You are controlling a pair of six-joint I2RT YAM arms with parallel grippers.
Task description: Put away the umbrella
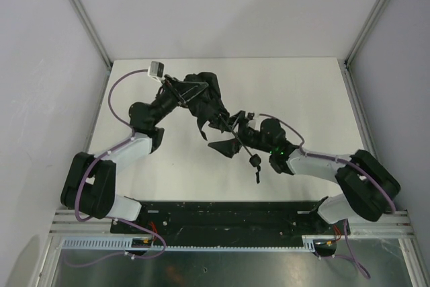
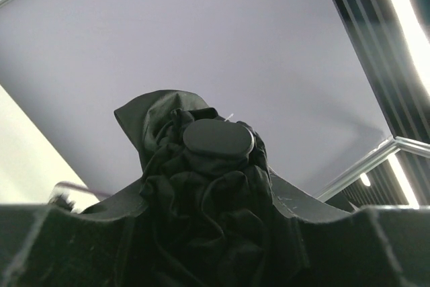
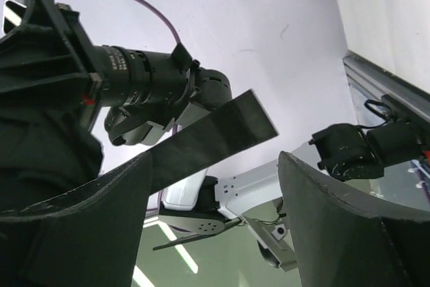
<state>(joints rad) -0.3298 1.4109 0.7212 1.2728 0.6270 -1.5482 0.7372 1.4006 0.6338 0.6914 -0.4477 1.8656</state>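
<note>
Black folding umbrella (image 1: 209, 102) is pictured at mid-tabletop (image 1: 302, 85), its bunched canopy clamped in the part-closed left end effector (image 2: 211, 199). The right end effector (image 3: 215, 166) is spread wide, nothing gripped, beside a loose canopy flap (image 3: 222, 129).

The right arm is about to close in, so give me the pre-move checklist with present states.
1. Left fingers clamped on the black folding fabric umbrella: ok.
2. Right fingers apart, gripping nothing: ok.
3. Umbrella's flat black flap squarely between the right fingers: not ok, it lies aslant across the gap.
4. Canopy gathered tight: not ok, loose panels stick out.
5. Thin black wrist cord clear of the right arm: ok, apart in the top view.
</note>
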